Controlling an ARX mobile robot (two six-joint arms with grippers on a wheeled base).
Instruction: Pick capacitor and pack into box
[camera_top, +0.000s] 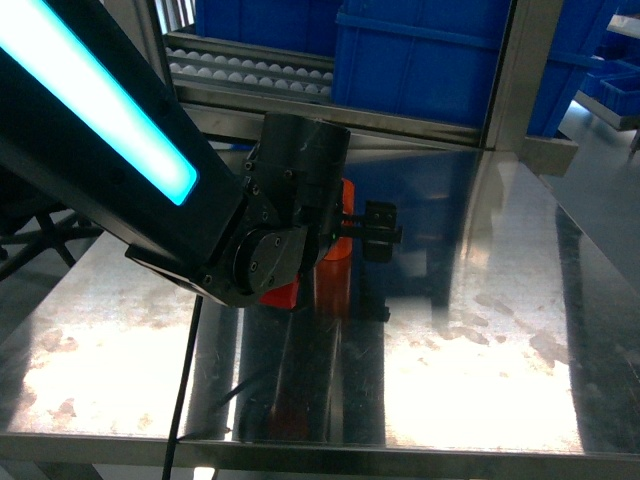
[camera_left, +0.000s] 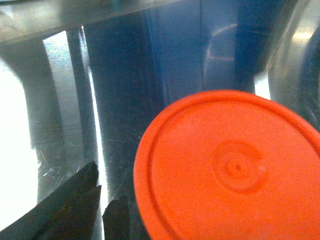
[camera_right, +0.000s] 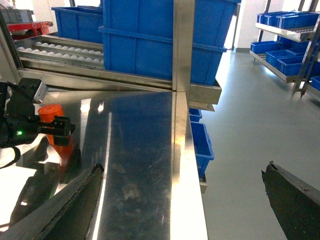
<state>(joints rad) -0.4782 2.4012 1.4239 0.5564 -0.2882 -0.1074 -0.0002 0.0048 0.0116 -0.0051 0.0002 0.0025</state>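
A: Left tool (camera_right: 62, 126) spread around the upright orange capacitor (camera_right: 51, 113) on the table (camera_top: 480, 330), not clenched, I think. Right tool (camera_right: 182, 200) released, idle.
B: Off-centre close tips it. Blue boxes visible.

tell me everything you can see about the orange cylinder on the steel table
The orange cylinder looks like smooth plastic and stands upright on the reflective steel table, which mirrors it. Its round top is flat, with a raised rim and a small circular boss at the centre. The left tool sits right beside it, the arm hiding much of its body in the head view. Whether the fingers touch it cannot be told.
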